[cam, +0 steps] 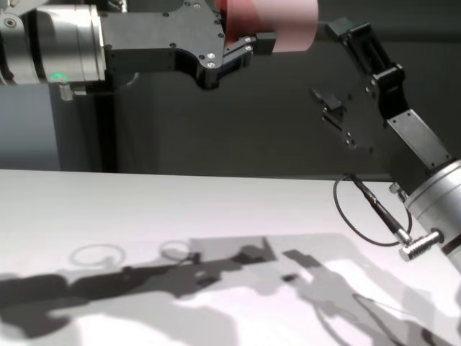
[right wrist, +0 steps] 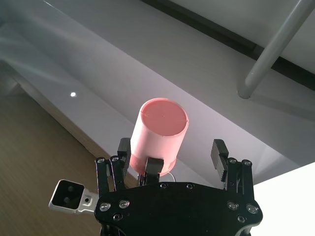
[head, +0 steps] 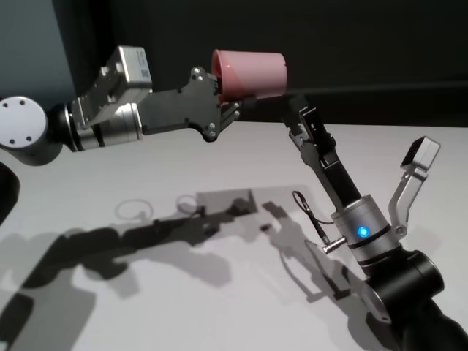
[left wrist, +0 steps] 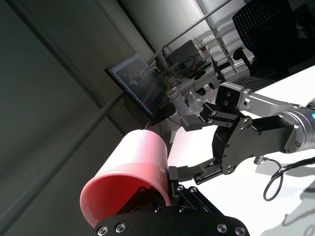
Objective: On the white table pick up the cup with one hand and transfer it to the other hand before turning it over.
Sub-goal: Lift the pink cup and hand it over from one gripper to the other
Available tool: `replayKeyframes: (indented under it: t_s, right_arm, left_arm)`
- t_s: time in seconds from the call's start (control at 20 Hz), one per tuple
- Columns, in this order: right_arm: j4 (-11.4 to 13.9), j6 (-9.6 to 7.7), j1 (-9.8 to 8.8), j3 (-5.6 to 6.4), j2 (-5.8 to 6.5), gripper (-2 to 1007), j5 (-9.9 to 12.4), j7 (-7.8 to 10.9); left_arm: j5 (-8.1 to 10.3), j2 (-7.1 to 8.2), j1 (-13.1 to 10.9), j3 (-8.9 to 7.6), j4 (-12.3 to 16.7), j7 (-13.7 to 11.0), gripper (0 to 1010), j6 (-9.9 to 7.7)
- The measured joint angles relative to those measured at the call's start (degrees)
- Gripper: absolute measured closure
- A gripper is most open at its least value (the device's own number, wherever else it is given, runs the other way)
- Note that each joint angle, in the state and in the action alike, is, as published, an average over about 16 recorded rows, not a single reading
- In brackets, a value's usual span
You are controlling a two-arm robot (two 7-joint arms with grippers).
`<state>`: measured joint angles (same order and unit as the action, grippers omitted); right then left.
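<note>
The pink cup (head: 252, 73) lies on its side high above the white table (head: 146, 292). My left gripper (head: 228, 95) is shut on it near the rim, with the base pointing right. My right gripper (head: 296, 121) is open just below and beside the cup's base end and does not touch it. In the left wrist view the cup (left wrist: 133, 167) sits in my left gripper (left wrist: 167, 194), with the right gripper (left wrist: 194, 145) open a little past it. In the right wrist view the cup's base (right wrist: 162, 115) faces the camera, above my right gripper (right wrist: 171, 152). The chest view shows the cup (cam: 277, 21) at the top.
A black cable loop (head: 307, 212) hangs at my right wrist. Arm shadows and faint ring marks (head: 135, 210) lie on the table. A dark wall stands behind the table's far edge. A monitor (left wrist: 140, 88) and an office chair (left wrist: 266, 29) stand farther off.
</note>
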<state>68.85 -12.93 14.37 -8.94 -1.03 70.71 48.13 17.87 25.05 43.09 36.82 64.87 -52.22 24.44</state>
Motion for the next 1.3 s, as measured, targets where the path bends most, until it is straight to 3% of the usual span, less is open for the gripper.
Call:
replayKeyframes:
  t_s: [0.6,1.3]
  right_arm:
    - [-2.1,0.5,2.76,-1.76,-0.45,3,1.6,1.48]
    - [-2.4,1.54,3.98,-2.9,-0.32,3,3.7,1.95]
  left_arm:
    - [0.0,0.0,0.0,0.0,0.0,0.0,972,0.0]
    - [0.03,0.0,0.0,-0.01,0.0,0.0,972,0.01]
